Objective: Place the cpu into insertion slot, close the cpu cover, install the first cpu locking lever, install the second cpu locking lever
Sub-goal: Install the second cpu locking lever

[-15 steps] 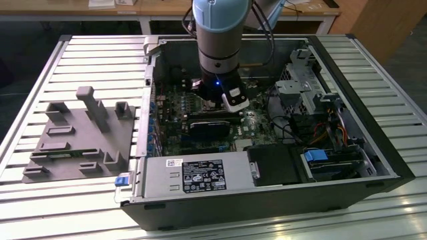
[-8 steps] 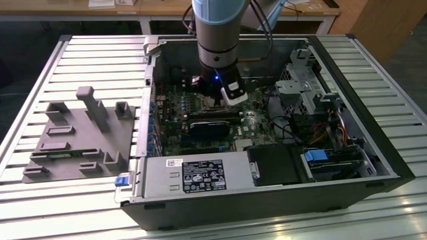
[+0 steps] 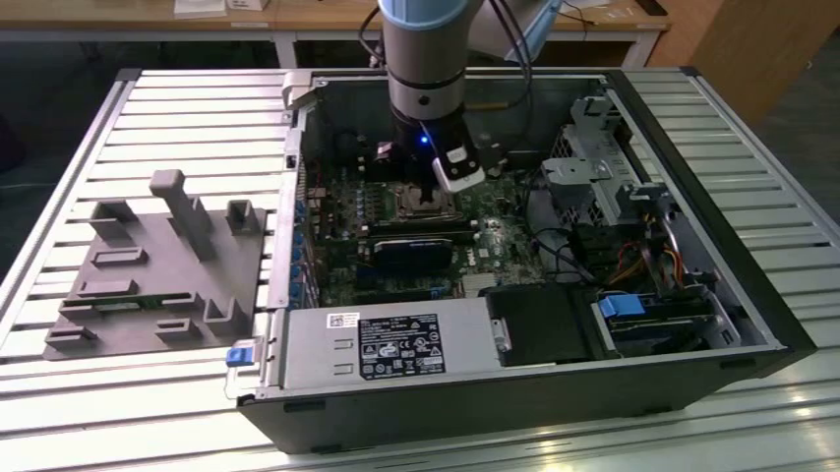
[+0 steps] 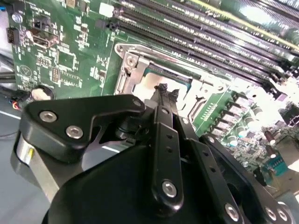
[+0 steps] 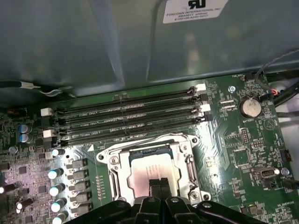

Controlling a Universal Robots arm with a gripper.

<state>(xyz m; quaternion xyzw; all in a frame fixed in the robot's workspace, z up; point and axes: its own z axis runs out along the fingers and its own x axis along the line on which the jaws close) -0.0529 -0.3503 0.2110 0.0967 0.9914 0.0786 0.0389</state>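
pale cpu (image 5: 150, 169) lies flat in silver-rimmed insertion slot (image 5: 115, 179), seemingly seated.

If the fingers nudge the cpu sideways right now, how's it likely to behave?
The cpu looks thin, flat and rigid, seated inside the insertion slot, so it would probably butt against the frame rather than slide. Its smooth metal top seems slippery. The gripper sits on it; it looks light and probably fragile underneath.
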